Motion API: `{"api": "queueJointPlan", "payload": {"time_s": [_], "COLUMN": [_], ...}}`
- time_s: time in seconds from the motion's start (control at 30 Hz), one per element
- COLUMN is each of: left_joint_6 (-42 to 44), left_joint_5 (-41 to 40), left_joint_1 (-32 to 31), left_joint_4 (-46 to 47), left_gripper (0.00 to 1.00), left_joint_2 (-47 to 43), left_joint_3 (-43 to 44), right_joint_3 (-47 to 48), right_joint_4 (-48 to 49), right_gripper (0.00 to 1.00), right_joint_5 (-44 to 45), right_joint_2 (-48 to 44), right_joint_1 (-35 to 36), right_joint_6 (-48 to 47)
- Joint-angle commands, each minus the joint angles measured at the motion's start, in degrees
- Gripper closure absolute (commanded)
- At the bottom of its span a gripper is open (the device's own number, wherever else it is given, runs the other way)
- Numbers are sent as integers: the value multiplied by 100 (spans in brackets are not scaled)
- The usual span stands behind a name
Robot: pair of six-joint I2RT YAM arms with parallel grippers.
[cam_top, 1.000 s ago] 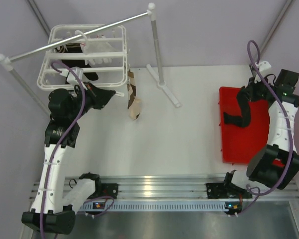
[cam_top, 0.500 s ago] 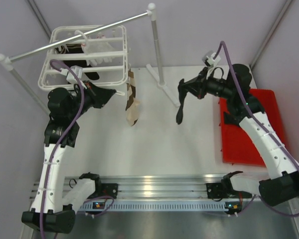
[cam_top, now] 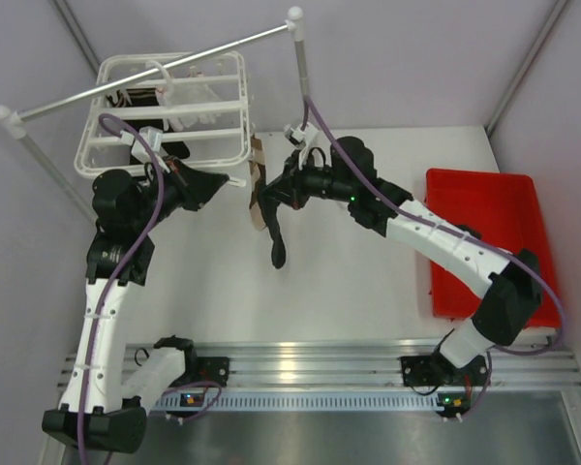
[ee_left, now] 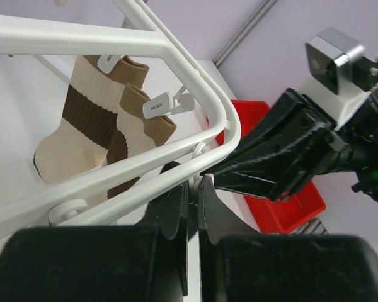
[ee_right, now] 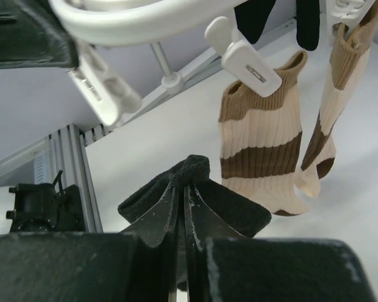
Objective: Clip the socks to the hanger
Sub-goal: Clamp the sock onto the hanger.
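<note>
Swung across from the red bin (cam_top: 484,232), the right pincer (ee_right: 184,189) dangles the black sock (cam_top: 277,244), pinched at 1 end, beside the hanger (ee_left: 75,38) corner, where the left pincer (ee_left: 190,201) sits pressed together. Crowded so close, it could knock the clipped cream sock (ee_right: 261,148) loose or strike the left pincer.

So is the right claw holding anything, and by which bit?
Yes: the right gripper pinches the black sock by its upper end; the rest dangles free.

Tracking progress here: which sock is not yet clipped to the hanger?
The black sock pinched in the right gripper, dangling free; the cream-and-brown socks already hang from white clips on the hanger.
</note>
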Motion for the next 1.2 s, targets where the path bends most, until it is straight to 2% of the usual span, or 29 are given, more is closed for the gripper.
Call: {"api": "queueJointPlan", "payload": {"time_s": [0.0,0.2,0.73,1.17], "left_joint_6": [-47,41,366,621], "left_joint_5": [309,502,283,151], "left_joint_1": [6,6,6,6], "left_joint_4": [347,180,-216,-357], "left_gripper": [100,100,100,100], "left_joint_2": [-2,33,192,218], "left_joint_3": [278,287,454,620], "right_joint_3": [682,1079,1448,1650], "right_joint_4": [543,613,402,-222], "right_gripper": [100,100,100,100], "right_joint_5": [308,309,440,1293], "right_joint_2": [260,603,753,823], "right_joint_1": [137,181,453,708], "right_joint_6": [104,95,-81,-837]}}
